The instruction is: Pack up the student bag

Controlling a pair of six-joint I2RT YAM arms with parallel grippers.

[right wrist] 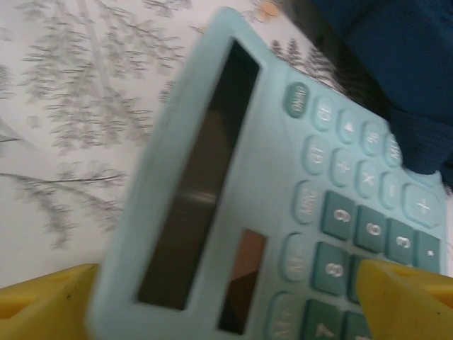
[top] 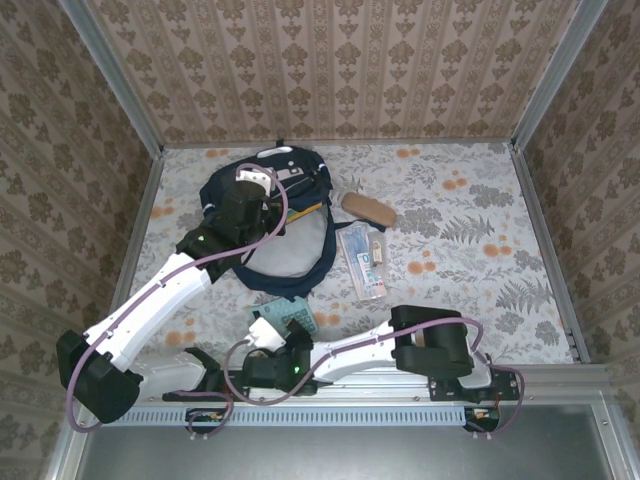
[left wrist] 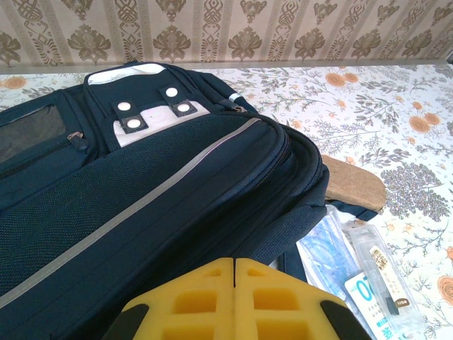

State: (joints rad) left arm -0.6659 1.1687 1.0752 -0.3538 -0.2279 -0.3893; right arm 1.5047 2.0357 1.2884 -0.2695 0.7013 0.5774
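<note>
The student bag (top: 270,215) is a navy backpack lying at the back left of the table, its grey inside showing toward the front. My left gripper (top: 262,180) hovers over the bag's top. In the left wrist view its yellow fingers (left wrist: 205,297) are pressed together with nothing between them, just above the bag's (left wrist: 141,191) striped front panel. My right gripper (top: 275,325) is low at the front. Its yellow fingers (right wrist: 403,297) stand wide apart on either side of a light blue calculator (right wrist: 283,212), which lies on the table at the bag's front edge (top: 298,314).
A brown glasses case (top: 368,208) lies right of the bag. A clear pencil case (top: 365,262) with stationery lies in front of it. Both also show in the left wrist view, the brown case (left wrist: 354,184) and the clear case (left wrist: 375,269). Patterned walls enclose the floral table.
</note>
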